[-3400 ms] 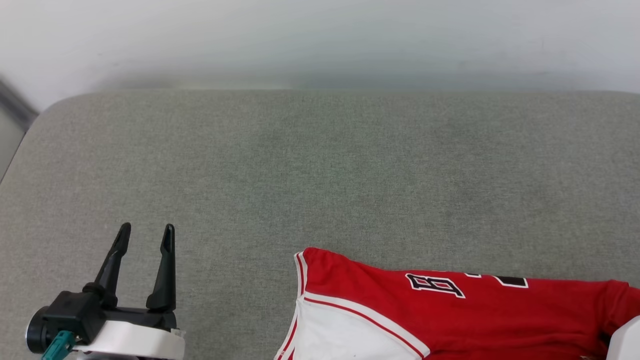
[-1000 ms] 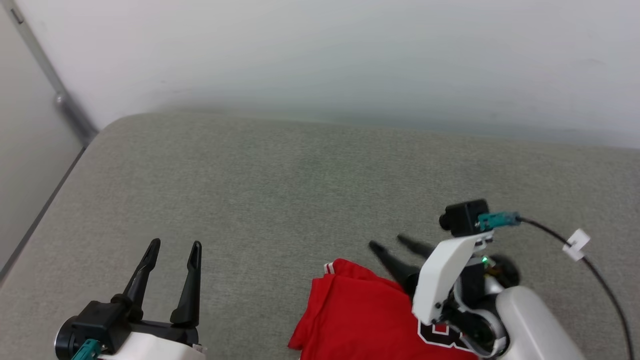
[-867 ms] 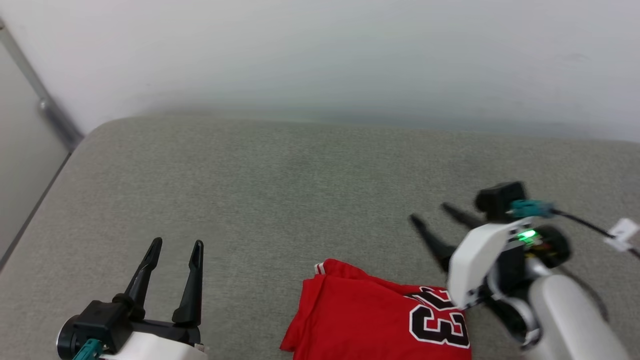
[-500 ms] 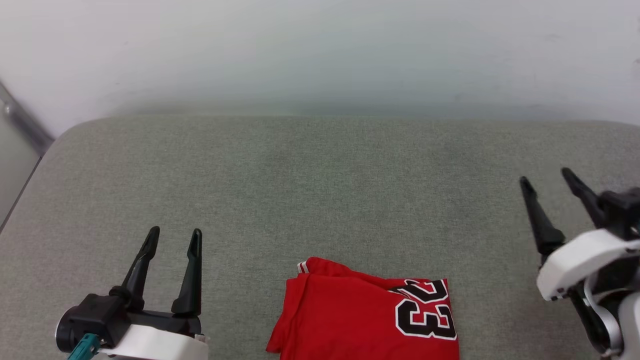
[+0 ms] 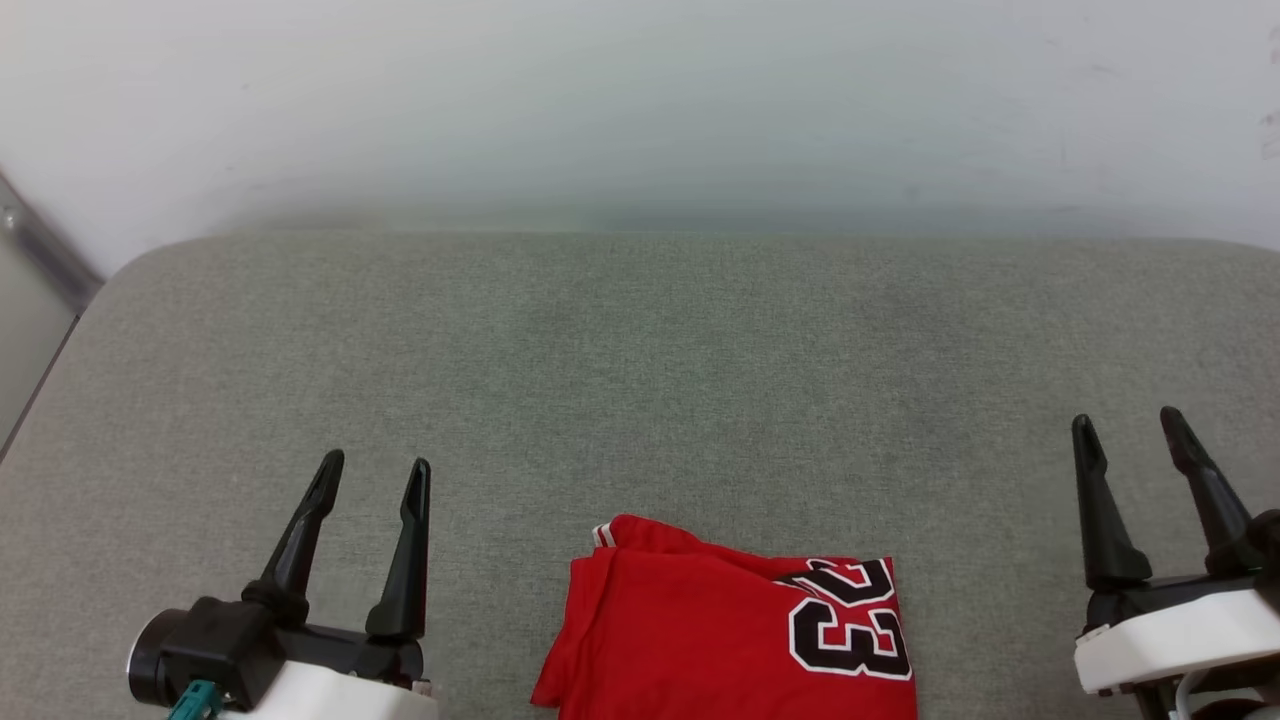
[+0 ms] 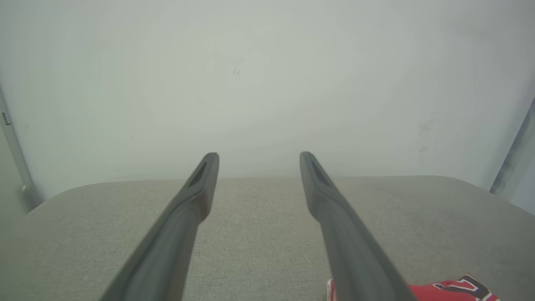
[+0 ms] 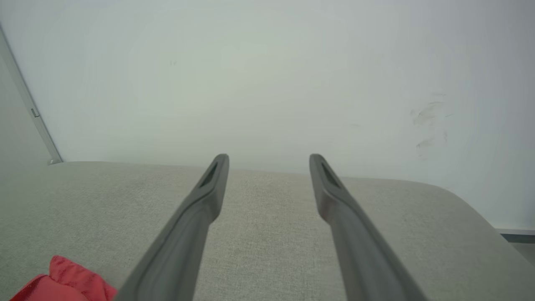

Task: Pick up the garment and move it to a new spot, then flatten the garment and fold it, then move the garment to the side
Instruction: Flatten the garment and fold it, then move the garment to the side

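**Desk:** Where is the shirt (image 5: pixel 722 650) right now?

**Operator:** I see it lying folded into a compact red block on the grey cushion (image 5: pixel 640 360), at the near edge of my head view and roughly in the middle from left to right. Its lower part runs off the bottom of that view.

**Desk:** Which side is up?

**Operator:** The black number (image 5: pixel 852 622) with its white outline faces up, on the right half of the fold. A bit of red-and-white striped trim (image 5: pixel 603 534) peeks out at the far left corner.

**Desk:** And the left gripper (image 5: pixel 376 462)?

**Operator:** It hangs at the lower left, fingers spread apart with nothing between them, pointing toward the wall (image 5: pixel 640 100). It is beside the shirt, not touching it, and bare cushion separates them. From the left wrist camera I catch a corner of the red cloth at the bottom right, past the right-hand finger.

**Desk:** The right gripper (image 5: pixel 1126 418)?

**Operator:** It sits at the lower right, jaws also wide and empty. It is well apart from the shirt. On the right wrist camera a red fold shows in the lower left corner, and both fingers aim at the cushion's far edge and the pale wall.

**Desk:** Is either touching the cushion?

**Operator:** No, both are held above it, but I can't tell how high they are from these views.
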